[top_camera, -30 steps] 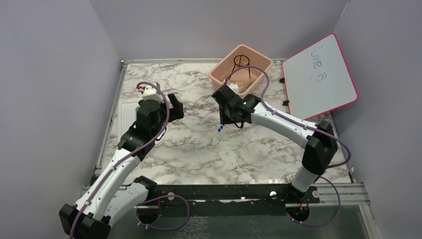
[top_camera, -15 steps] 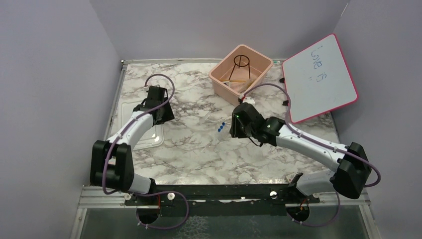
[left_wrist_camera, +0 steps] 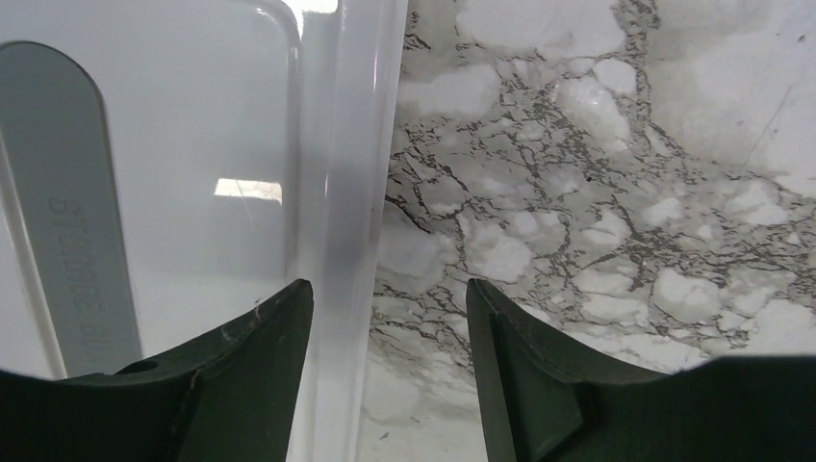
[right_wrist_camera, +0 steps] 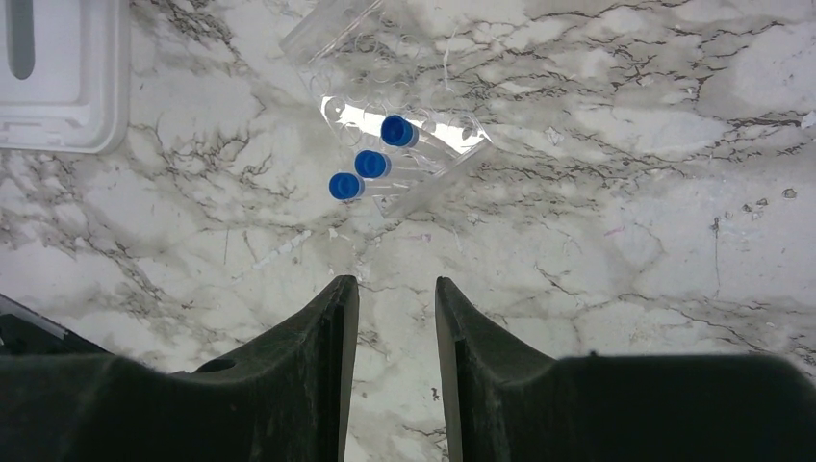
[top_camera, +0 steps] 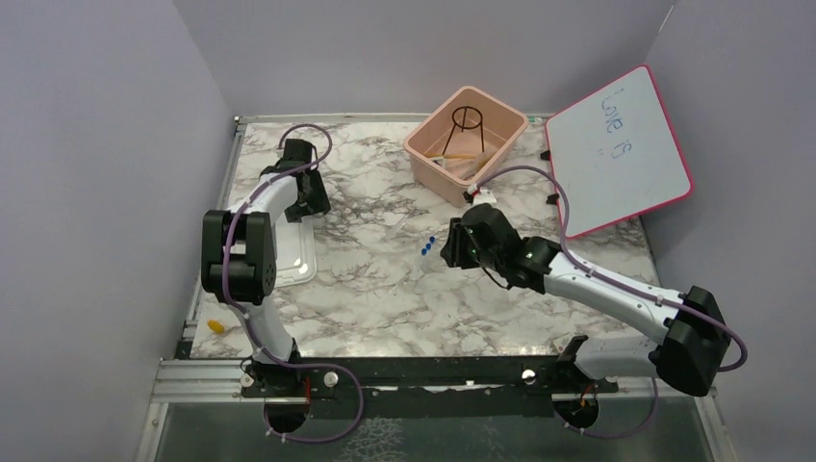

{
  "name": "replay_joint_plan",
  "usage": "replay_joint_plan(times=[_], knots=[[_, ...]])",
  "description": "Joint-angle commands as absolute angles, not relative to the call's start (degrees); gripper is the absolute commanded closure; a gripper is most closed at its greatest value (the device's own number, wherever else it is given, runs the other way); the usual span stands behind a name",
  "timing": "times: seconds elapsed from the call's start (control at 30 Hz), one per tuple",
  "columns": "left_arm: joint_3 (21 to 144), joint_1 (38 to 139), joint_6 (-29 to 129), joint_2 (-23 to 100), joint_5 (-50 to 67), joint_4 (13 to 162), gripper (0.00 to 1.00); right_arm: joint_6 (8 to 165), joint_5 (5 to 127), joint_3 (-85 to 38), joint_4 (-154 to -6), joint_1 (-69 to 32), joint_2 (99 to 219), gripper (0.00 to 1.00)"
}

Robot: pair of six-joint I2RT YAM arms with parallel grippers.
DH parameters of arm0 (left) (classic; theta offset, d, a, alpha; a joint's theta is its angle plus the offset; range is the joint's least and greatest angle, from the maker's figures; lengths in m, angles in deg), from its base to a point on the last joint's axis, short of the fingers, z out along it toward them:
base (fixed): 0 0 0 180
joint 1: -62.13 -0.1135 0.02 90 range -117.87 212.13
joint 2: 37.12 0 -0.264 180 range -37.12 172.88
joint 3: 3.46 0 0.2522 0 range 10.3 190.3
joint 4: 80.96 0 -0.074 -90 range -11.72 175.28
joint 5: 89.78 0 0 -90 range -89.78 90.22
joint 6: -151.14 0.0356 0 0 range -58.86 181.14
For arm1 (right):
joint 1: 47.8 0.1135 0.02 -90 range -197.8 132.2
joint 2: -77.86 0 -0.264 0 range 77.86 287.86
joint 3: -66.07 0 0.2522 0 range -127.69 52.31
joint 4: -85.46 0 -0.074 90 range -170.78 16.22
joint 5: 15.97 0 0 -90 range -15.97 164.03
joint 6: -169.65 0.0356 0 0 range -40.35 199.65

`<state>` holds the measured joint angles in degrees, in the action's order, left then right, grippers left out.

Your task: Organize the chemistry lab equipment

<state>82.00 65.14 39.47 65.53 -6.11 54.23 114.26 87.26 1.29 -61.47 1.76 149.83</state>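
Lying near the middle of the marble-patterned tabletop [top_camera: 385, 298], three small tubes with round blue caps [right_wrist_camera: 370, 164] sit in a clear, glossy plastic rack [right_wrist_camera: 327, 43] pierced with rows of round holes. The right gripper [right_wrist_camera: 395, 281] hangs just short of them. Its black, wedge-shaped fingers are a narrow gap apart, with only bare marble between them.

Well beyond, at the far edge, a thin black wire tripod [top_camera: 467, 117] with a ring top stands inside the pink bin [top_camera: 430, 166]. Pale tan pieces lie in there too, too small to tell apart.

At the left, the left gripper [left_wrist_camera: 390, 289] is low over the far end of the smooth white lid [left_wrist_camera: 173, 173]. Its fingers are moderately apart, with the lid's raised, rounded rim between them. Marble shows between the rim and the right-hand finger, so nothing is clamped. A pink-framed whiteboard [top_camera: 616, 154] leans against the right wall, and a tiny yellow piece [top_camera: 216, 326] lies by the near left edge.

Against a second ago, the tubes have not moved. The left arm, then folded with its gripper over open marble, now reaches along the lid, uncovering the yellow piece. The right arm has drawn back a little and swung its elbow out toward the near right.
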Motion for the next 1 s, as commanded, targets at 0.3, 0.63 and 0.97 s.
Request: replay_joint_plan(times=[0.3, 0.63, 0.97], knots=[[84.1, 65.1, 44.2, 74.4, -3.0, 49.7, 0.63, 114.1, 88.8, 2.1, -63.7, 2.2, 143.9, 0.61], [83.5, 67.0, 44.2, 66.6, 2.7, 50.3, 0.84, 116.5, 80.8, -0.5, -65.6, 2.2, 146.4, 0.60], [77.7, 67.8, 39.7, 52.3, 11.6, 53.4, 0.84, 120.1, 73.1, -6.2, -69.2, 2.2, 153.4, 0.58]])
